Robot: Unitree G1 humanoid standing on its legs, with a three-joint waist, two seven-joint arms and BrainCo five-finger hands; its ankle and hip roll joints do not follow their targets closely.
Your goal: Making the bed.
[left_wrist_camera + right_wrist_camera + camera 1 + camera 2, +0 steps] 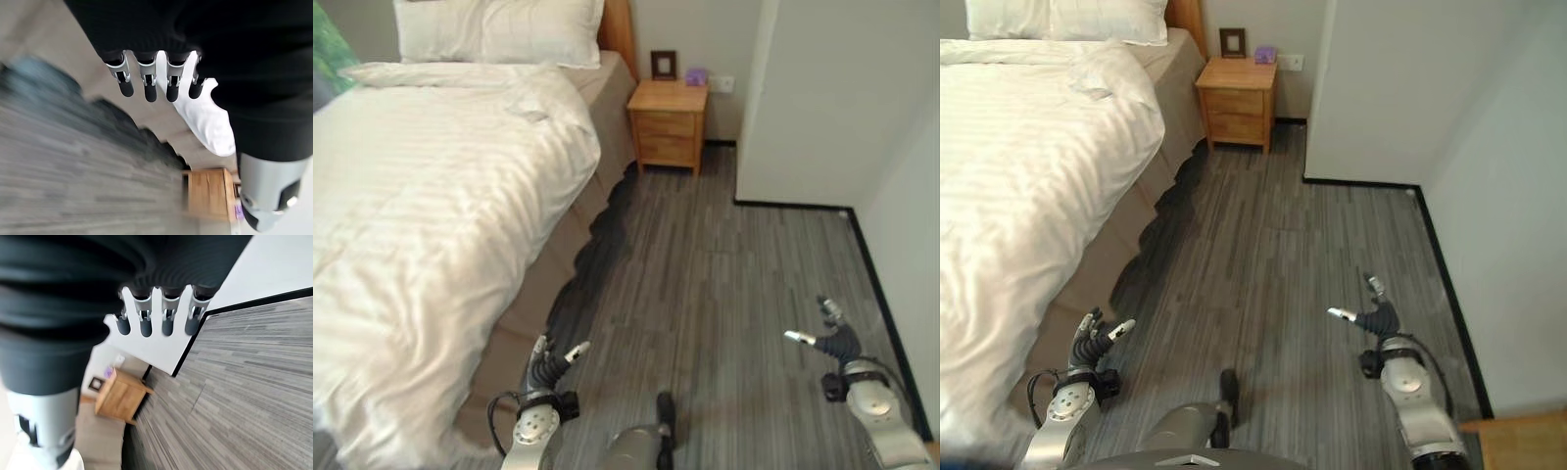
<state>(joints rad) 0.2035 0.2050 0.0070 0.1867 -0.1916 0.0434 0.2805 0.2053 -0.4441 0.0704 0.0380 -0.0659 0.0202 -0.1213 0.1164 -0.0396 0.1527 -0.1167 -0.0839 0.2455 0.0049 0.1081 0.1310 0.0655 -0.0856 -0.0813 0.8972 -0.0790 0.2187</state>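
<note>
silver-grey arms, dark ribbed wrist covers, seemingly dark-tipped fingers (148,83).

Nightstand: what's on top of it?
On the wooden nightstand stand a dark picture frame at the back by the wall and a small purple object beside it. Too small to tell what the purple object is. Drawer contents are hidden.

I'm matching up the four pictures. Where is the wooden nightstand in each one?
Left eye view: nightstand top centre, beside the bed's head.
Right eye view: top, left of centre.
Left wrist view: past the fingers.
Right wrist view: likewise.
Shared landmark: the grey plank floor.
</note>
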